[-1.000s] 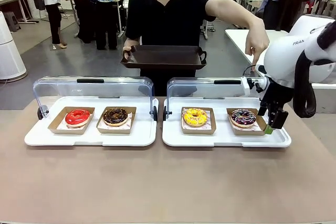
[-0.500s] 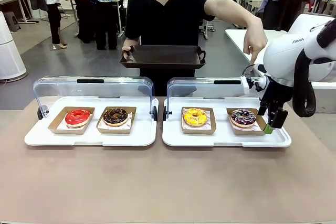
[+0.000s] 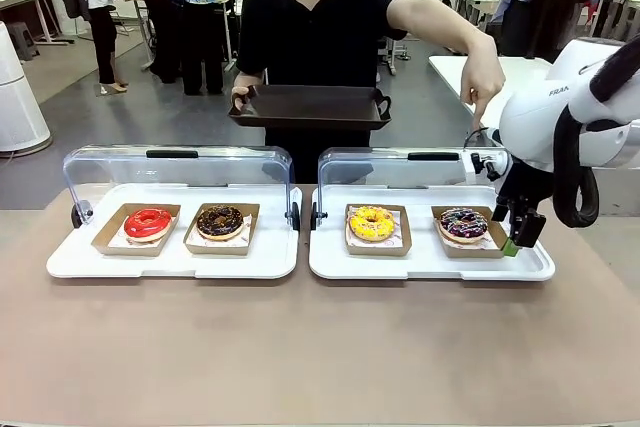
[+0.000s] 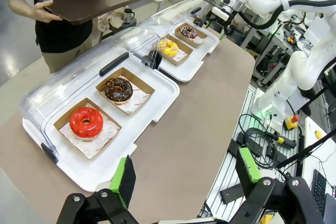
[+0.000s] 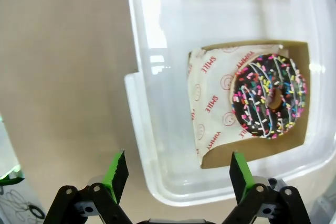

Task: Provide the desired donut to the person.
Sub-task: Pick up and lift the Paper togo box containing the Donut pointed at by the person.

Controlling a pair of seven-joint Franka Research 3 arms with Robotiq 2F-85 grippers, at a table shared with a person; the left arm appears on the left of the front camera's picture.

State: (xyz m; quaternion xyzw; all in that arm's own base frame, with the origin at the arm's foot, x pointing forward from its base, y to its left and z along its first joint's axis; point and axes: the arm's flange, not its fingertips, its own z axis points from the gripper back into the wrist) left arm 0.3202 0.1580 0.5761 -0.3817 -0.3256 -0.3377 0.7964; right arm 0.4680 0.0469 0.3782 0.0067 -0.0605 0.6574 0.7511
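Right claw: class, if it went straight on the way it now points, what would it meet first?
Most likely the white tray, near its rim, just beside the sprinkled donut. The open right claw points down at that bare strip, though depth is hard to judge.

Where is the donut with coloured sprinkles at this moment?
In the front view, the sprinkled donut sits at the right end of the right white tray, between the yellow donut and the right gripper.
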